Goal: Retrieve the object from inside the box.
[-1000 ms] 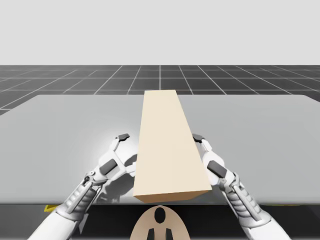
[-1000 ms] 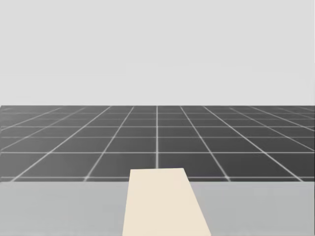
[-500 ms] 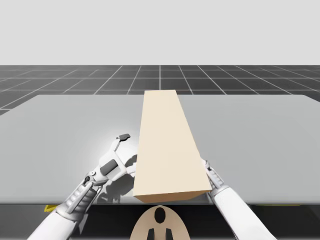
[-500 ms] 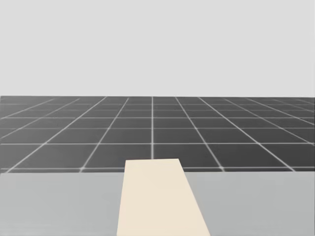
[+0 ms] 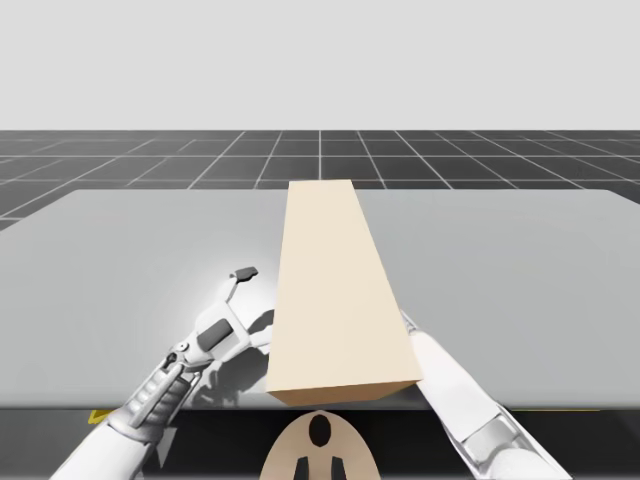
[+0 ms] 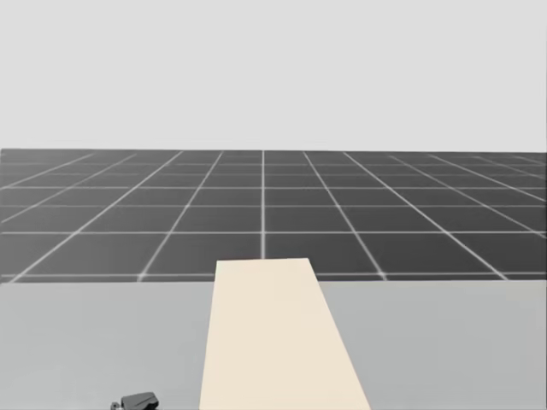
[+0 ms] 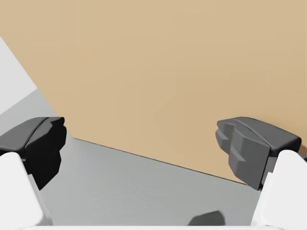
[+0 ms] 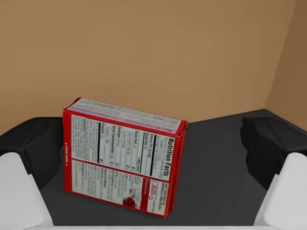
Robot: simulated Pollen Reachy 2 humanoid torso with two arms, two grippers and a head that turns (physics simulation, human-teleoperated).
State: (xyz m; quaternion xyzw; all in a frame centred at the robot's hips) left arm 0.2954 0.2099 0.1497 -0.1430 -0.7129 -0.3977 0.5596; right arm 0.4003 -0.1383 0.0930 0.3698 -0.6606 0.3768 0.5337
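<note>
Now | left fingers (image 7: 43,148) open by tan box (image 5: 335,290) | right fingers (image 8: 266,143) open, red box (image 8: 124,158) between

Left claw (image 7: 144,146) spread wide; right claw (image 8: 153,139) likewise; right forearm (image 5: 452,378) seemingly stretched forward.

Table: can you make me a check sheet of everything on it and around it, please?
Surface: grey table, flat and plain.
Job's things: long tan box lying down the table's middle; small red box standing upright on a dark floor inside tan walls.
Clutter: nothing seen.
Tools: left tool open, facing the tan box's outer wall; right tool open, with the red box between its fingers, not clamped. In the high view my right arm runs in at the tan box's right side.
Cables: nothing seen.
Surroundings: dark gridded floor beyond the table, pale grey backdrop above.
</note>
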